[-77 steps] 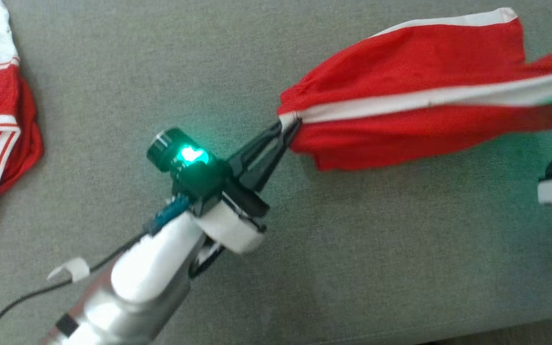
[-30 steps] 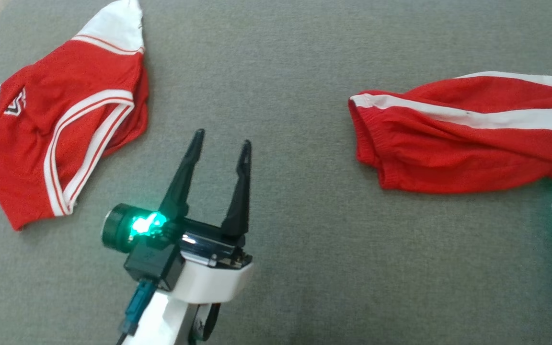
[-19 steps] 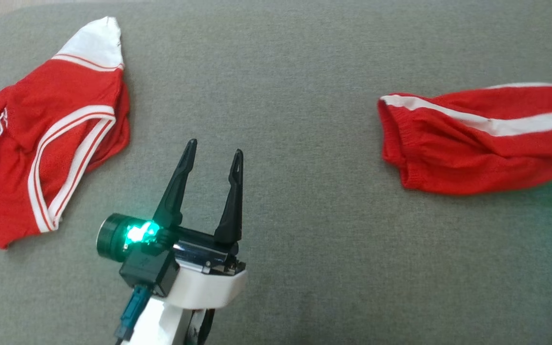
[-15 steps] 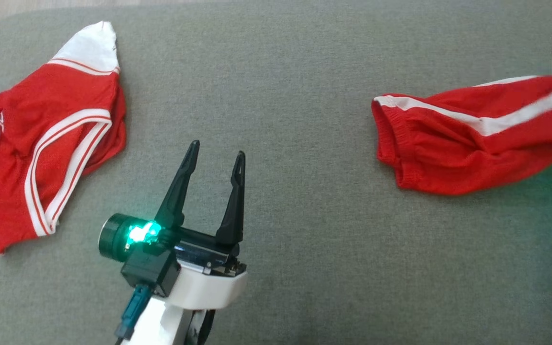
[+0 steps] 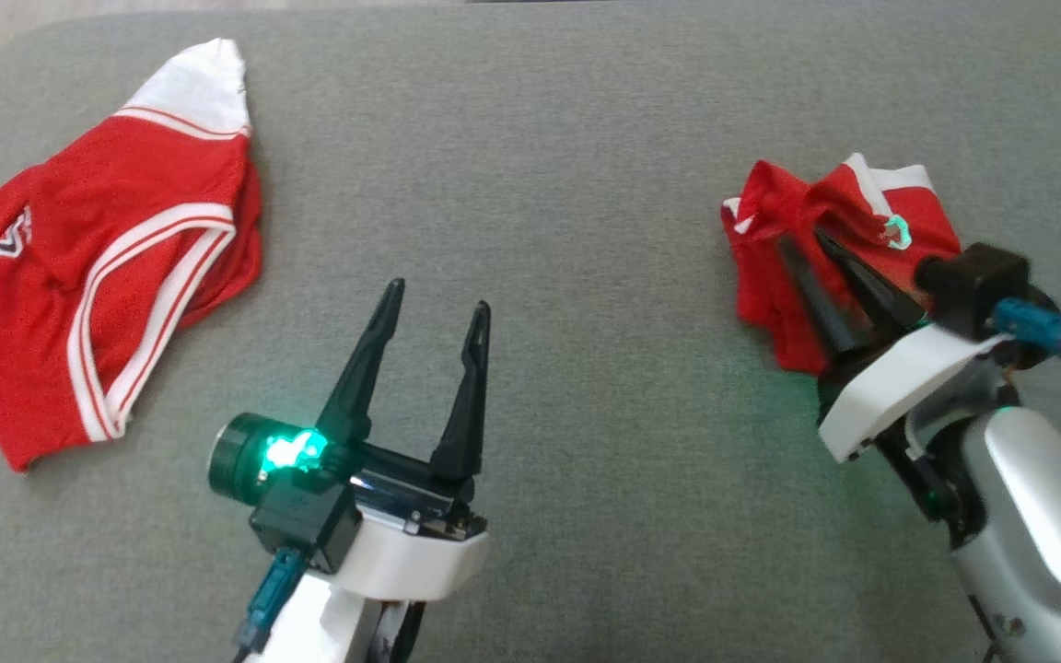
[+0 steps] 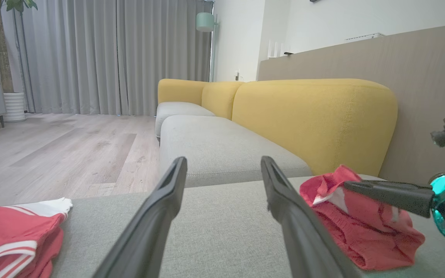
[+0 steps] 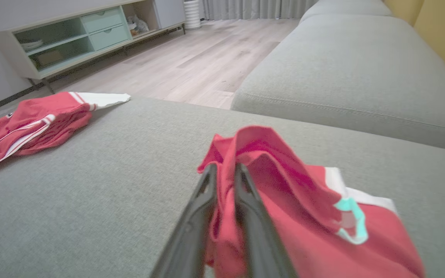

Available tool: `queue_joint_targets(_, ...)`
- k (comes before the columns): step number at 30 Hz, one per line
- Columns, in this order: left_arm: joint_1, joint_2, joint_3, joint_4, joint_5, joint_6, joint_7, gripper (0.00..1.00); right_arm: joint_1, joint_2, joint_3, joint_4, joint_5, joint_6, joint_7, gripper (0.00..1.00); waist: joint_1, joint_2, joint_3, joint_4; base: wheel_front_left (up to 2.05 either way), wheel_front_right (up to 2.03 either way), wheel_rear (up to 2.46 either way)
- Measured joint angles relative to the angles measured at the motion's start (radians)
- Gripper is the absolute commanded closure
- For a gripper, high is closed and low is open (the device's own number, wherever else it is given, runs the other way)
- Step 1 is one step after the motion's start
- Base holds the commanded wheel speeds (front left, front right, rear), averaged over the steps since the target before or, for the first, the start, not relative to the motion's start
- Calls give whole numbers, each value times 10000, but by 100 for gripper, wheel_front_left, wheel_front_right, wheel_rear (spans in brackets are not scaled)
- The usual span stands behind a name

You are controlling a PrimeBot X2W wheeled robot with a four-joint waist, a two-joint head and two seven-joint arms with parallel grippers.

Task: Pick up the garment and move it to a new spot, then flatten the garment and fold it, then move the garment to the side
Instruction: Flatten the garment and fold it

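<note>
A grey fabric cushion (image 5: 540, 138) carries everything, its rounded corner at the upper left of the head view. Two things lie on it, well apart: a red and white garment (image 5: 107, 267) spread at the left and a bunched red garment (image 5: 756, 285) at the right.

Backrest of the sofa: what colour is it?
Mustard yellow; the backrest shows best in the left wrist view.

place: home living room, likely | landmark: yellow-backed grey sofa (image 6: 315, 116) | beyond sofa: grey curtains (image 6: 91, 58), floor lamp (image 6: 205, 21) | beside sofa: wood floor (image 6: 72, 154) | opposite sofa: low sideboard (image 7: 72, 38)
</note>
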Motion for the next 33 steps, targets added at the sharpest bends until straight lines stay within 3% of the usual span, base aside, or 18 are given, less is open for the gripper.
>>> queue_joint_targets(5, 1, -2, -88, 36, -182, -19, 0, 0, 212, -23, 105, -127, 282, 0, -587, 0, 0, 0, -87, 245, 0, 0, 0)
queue_joint_targets(11, 112, -2, -71, -88, -307, 71, 0, 0, 2085, -88, -1841, -892, 90, 0, -978, 1, -1, 0, -208, 400, 0, 0, 0)
queue_joint_targets(12, 167, -2, -69, -100, -332, 73, 0, 0, 2298, -88, -2127, -928, 29, 0, -966, 65, -1, 0, -209, 402, 0, 0, 0)
queue_joint_targets(13, 221, -2, -73, -100, -334, 75, 0, 0, 2426, -105, -2349, -928, -48, 0, -949, 100, -1, 0, -211, 413, 0, 0, 0)
queue_joint_targets(20, 267, -2, -163, -96, -349, 63, 0, 0, 1680, -531, -3074, 456, 4, 0, -267, 100, -1, 0, -216, 610, 0, 0, 0)
queue_joint_targets(28, 204, -2, -420, -94, -602, 81, 0, 0, 160, -1271, -1430, 2479, 1106, 0, 370, 100, 0, 0, -63, 1105, 0, 0, 0)
queue_joint_targets(33, 189, -2, -554, -94, -604, 155, 0, 0, -998, -1337, -773, 2909, 1394, 0, -660, 100, 1, 0, 126, 1303, 0, 0, 0)
